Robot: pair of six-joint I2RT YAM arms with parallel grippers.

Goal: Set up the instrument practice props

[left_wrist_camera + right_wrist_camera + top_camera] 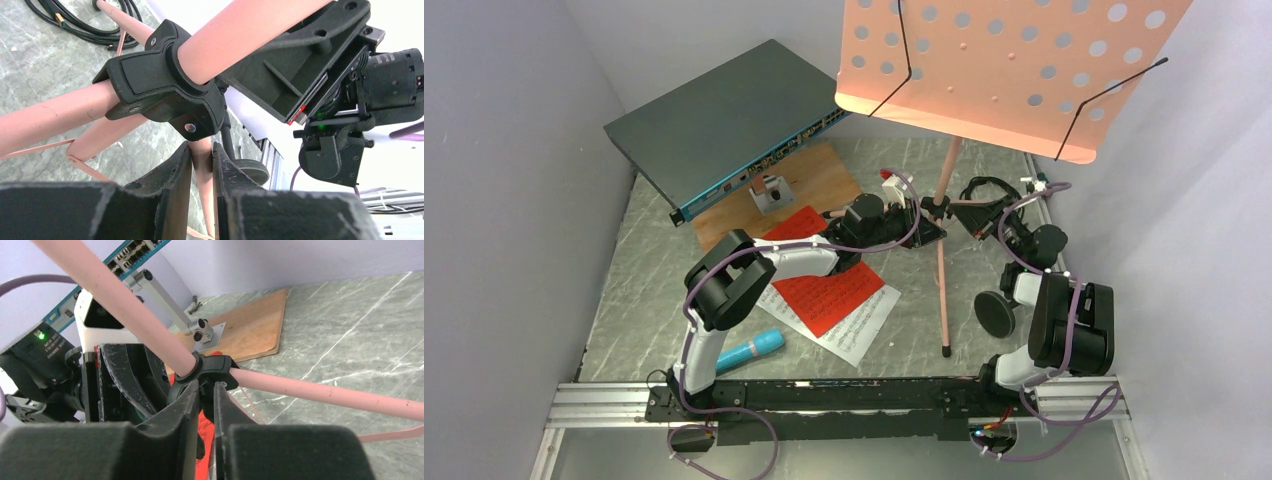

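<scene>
left end effector clamped on a music stand leg (just below the black hub); right end effector pinched onto that hub.

This is a robot lab test cell, folks, and it shows. A left arm and a right arm are bolted to an aluminium rail at the near edge of the table. Purple cables loop loose around them. Plain pale walls box in the marble-patterned top on three sides. A network switch sits tilted in the back corner, and a music stand stands between the arms.
</scene>
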